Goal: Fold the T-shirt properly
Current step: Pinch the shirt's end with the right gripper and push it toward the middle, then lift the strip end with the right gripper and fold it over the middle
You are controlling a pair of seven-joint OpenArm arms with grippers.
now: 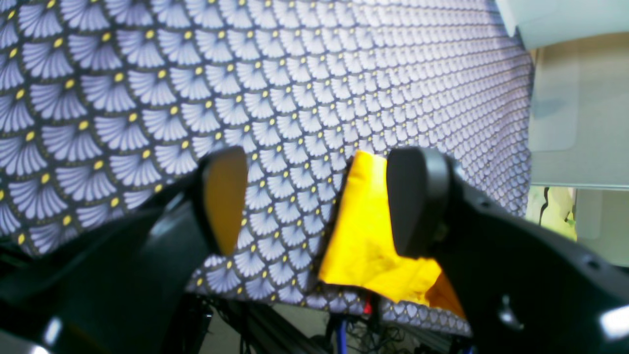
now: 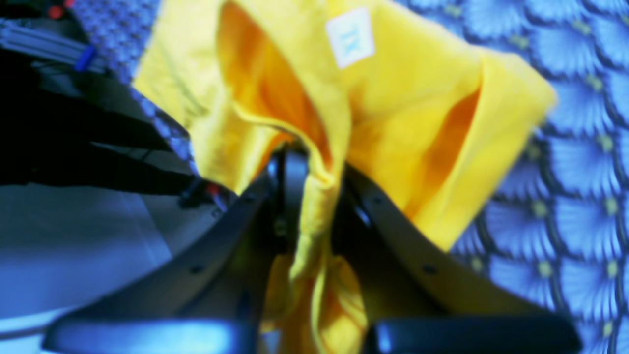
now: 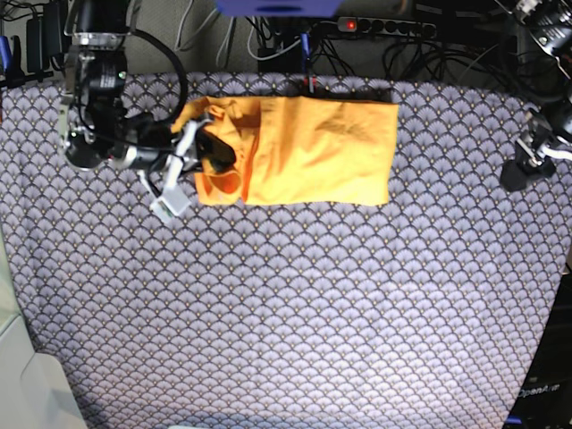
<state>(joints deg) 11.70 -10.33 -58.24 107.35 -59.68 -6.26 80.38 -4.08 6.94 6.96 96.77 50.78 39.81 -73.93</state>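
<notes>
Label (image 2: 350, 37) in right-wrist view only

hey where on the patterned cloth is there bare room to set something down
The whole near half of the blue-grey scallop-patterned cloth, below the yellow-orange cotton T-shirt, is bare. A smaller patch lies between the shirt and the open left gripper. It is crowded at the shirt's end where the right gripper pinches it.

Blue-grey scallop-patterned cloth (image 3: 286, 304) over the table, black power strip (image 3: 384, 27) and cables behind
</notes>
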